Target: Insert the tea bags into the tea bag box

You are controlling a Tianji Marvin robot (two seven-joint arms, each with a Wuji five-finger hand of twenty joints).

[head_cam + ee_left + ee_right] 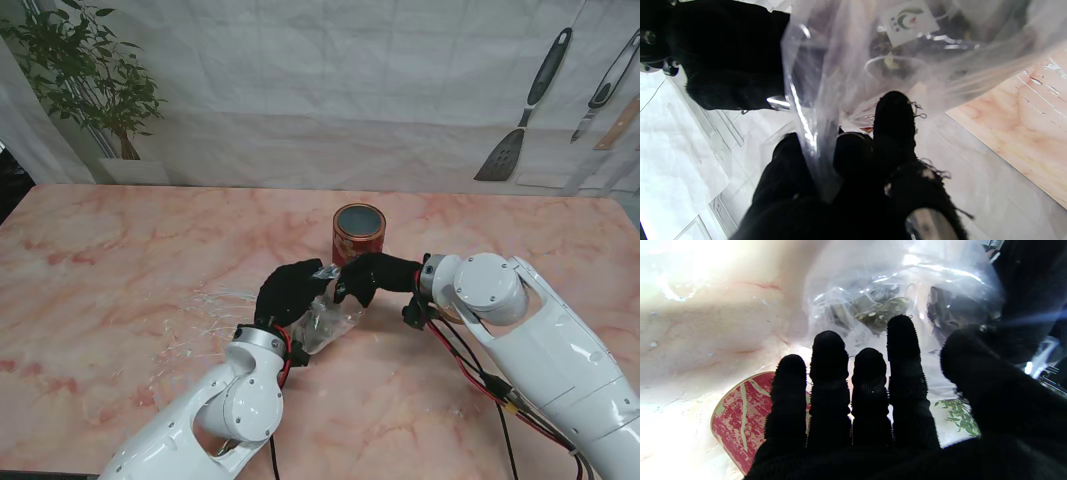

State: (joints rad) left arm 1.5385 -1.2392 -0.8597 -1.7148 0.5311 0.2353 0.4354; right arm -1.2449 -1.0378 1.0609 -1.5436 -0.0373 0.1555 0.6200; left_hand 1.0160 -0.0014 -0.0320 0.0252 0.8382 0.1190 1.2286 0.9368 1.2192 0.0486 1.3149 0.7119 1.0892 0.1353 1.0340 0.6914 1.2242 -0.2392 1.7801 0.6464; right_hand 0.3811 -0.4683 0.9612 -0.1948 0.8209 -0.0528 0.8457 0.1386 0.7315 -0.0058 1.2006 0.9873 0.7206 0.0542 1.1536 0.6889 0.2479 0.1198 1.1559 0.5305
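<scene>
L hand (pixel 288 290) grips bag (pixel 330 322) edge.

The stand view is evenly bright and sharp, with soft shadows on the pink marbled counter (pixel 120 270). Both wrist views are blurred: glare streaks the crinkled clear plastic bag (pixel 826 76), the black-gloved fingers (pixel 826 373) are silhouettes, and the counter is washed out.

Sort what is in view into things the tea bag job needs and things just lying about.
Job: clear plastic bag of tea bags, red tin, left hand, right hand.
Lying about: potted plant, spatula, loose plastic film.
</scene>
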